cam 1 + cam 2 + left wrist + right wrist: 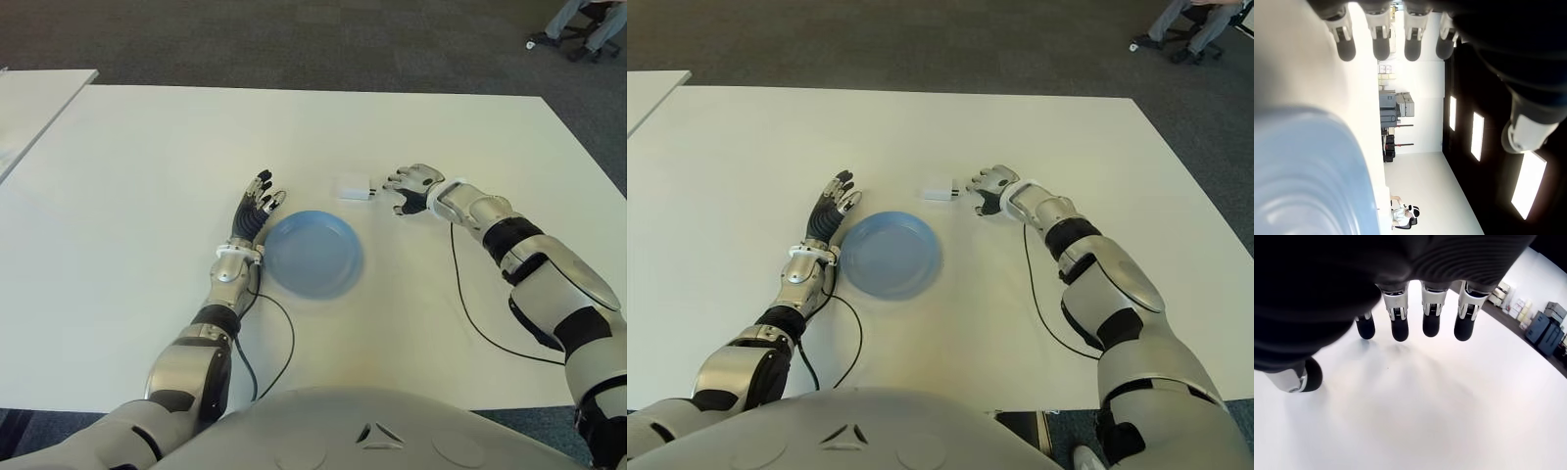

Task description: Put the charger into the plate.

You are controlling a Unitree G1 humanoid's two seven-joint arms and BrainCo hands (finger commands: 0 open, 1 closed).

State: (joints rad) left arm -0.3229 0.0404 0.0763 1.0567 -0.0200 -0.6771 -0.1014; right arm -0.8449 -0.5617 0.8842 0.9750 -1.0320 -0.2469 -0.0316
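- On the worktop (pixel 147 147), beyond the plate (pixel 312 255) and just clear of its far rim, you have the charger (pixel 352 188) lying alone, not yet in the plate.
- Your right hand (pixel 415 187) sits just to the right of the charger, fingers loosely apart and holding nothing; the right wrist view shows only bare white surface under them.
- Your left hand (pixel 257 208) shows beside the plate's left rim, fingers straight and spread, empty.
- Judge the charger as a small, light, rigid white block with smooth plastic faces, so it may slide when nudged. Pinch it across the two flat sides of the body, thumb against fingers, not by its projecting end.
- The plate is round, shallow, pale blue, with a smooth, slightly glossy surface and a low raised rim; the worktop is matte white.
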